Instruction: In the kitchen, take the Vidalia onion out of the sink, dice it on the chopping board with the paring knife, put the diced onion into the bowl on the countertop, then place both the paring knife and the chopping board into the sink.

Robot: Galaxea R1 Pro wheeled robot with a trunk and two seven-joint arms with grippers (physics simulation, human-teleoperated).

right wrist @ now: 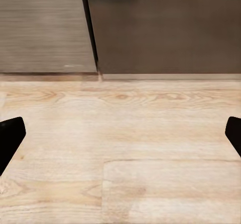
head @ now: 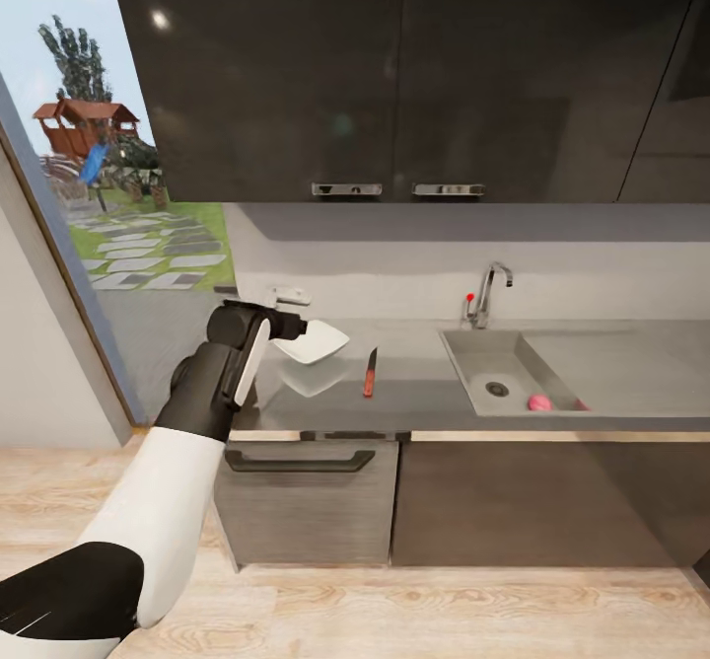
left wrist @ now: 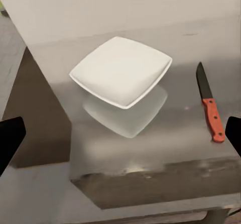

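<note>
Over the countertop (head: 434, 398) in your head view, your left arm reaches toward the white bowl (head: 314, 343); the paring knife (head: 370, 373) lies beside it, and the Vidalia onion (head: 538, 402) sits in the sink (head: 473, 363). Left wrist: your left gripper (left wrist: 120, 138) is spread wide before the bowl (left wrist: 120, 71), knife (left wrist: 210, 106) alongside. Right wrist: your right gripper (right wrist: 120, 136) is spread apart above wooden floor (right wrist: 125, 148), facing cabinet fronts (right wrist: 160, 28).

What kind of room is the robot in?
It looks like a kitchen. There is a sink with a curved tap, a long grey countertop with a white bowl and a paring knife on it, and dark cabinets above.
</note>
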